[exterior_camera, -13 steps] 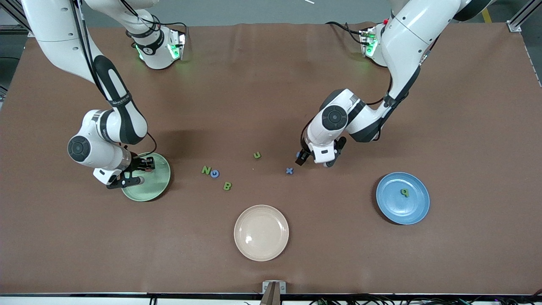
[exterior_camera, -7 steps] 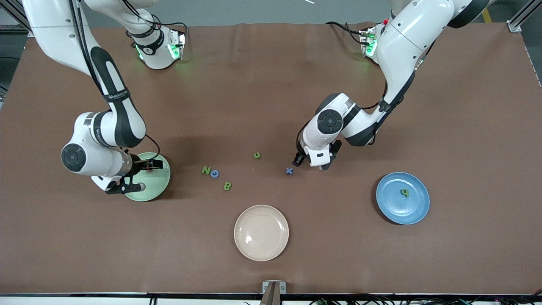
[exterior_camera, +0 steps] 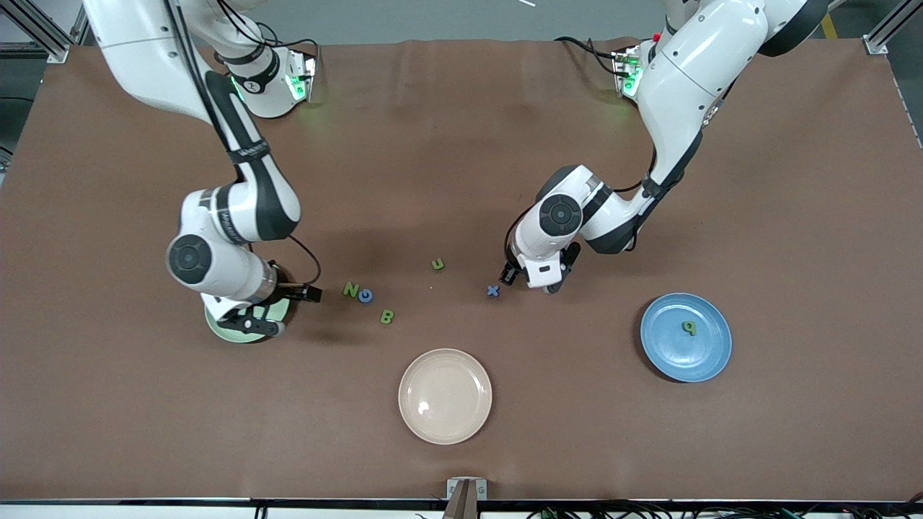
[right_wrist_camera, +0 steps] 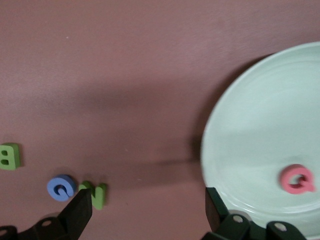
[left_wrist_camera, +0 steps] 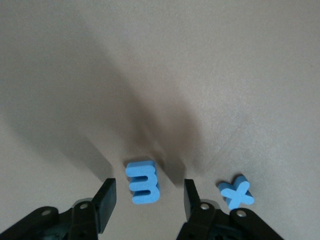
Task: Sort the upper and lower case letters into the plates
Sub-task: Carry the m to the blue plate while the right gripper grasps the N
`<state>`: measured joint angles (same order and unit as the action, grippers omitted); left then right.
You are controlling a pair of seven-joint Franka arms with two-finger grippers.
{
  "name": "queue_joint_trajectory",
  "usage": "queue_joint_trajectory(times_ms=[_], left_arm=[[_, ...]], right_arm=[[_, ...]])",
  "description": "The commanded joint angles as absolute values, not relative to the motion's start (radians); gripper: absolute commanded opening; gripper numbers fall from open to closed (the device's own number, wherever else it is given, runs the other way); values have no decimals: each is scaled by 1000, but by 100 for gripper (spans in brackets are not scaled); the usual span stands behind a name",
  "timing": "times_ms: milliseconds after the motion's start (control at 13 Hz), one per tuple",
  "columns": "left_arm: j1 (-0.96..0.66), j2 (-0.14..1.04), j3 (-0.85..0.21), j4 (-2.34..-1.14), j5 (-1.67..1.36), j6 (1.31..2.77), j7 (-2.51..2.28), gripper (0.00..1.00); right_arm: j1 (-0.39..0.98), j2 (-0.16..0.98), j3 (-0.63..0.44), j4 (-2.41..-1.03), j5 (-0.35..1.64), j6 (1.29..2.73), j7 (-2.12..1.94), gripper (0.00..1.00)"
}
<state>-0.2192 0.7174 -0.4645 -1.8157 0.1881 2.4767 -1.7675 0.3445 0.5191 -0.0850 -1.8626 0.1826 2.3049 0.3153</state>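
1. My left gripper [left_wrist_camera: 147, 200] is down low at the table [exterior_camera: 461, 144], toward the left arm's end. Its fingers [left_wrist_camera: 104, 202] stand apart on either side of a blue m-shaped letter [left_wrist_camera: 142, 182]; I see a gap on both sides, so nothing is pinched.
2. The blue x [left_wrist_camera: 236, 192] lies on the table just outside that gripper's fingers, apart from the m. In the front view the x [exterior_camera: 493, 291] shows just beside the gripper.
3. The green u [exterior_camera: 438, 264] lies near the left gripper, toward the right arm's end from it.
4. My right gripper [right_wrist_camera: 147, 212] hangs with its fingers spread wide and nothing between them, over the edge of the pale green plate [right_wrist_camera: 260, 125].
5. A red Q [right_wrist_camera: 297, 179] lies in that plate, just outside one finger.
6. The green N [right_wrist_camera: 95, 193] and blue G [right_wrist_camera: 61, 187], touching, lie on the table beside the other finger; the green B [right_wrist_camera: 9, 156] lies farther out.
7. The blue plate [exterior_camera: 667, 353] with a green letter [exterior_camera: 690, 327] in it sits toward the left arm's end, well apart from the left gripper.
8. The beige plate [exterior_camera: 445, 396] sits nearest the front camera.
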Motion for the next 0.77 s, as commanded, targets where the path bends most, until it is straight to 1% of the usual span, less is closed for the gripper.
queue_joint_trajectory(times_ms=[0, 153, 307, 383, 460, 537, 690], left_arm=[[-222, 736, -462, -1796, 207, 2479, -1790, 59], [-216, 752, -462, -1784, 199, 2479, -1790, 44], [-216, 758, -462, -1782, 199, 2479, -1790, 37], [-216, 758, -462, -1781, 198, 2479, -1790, 28], [-213, 753, -462, -1779, 201, 2477, -1784, 7], [-210, 750, -462, -1776, 210, 2477, -1781, 0], [-207, 724, -422, -1749, 212, 2444, -1779, 0]], right_arm=[[380, 558, -95, -1897, 190, 2417, 351, 100], [403, 595, -97, -1896, 190, 2465, 389, 100], [425, 609, -97, -1894, 190, 2474, 434, 100], [426, 614, -97, -1894, 190, 2480, 439, 100], [426, 617, -97, -1896, 190, 2497, 440, 100], [431, 624, -97, -1896, 190, 2505, 440, 100], [448, 632, -97, -1896, 190, 2516, 477, 100]])
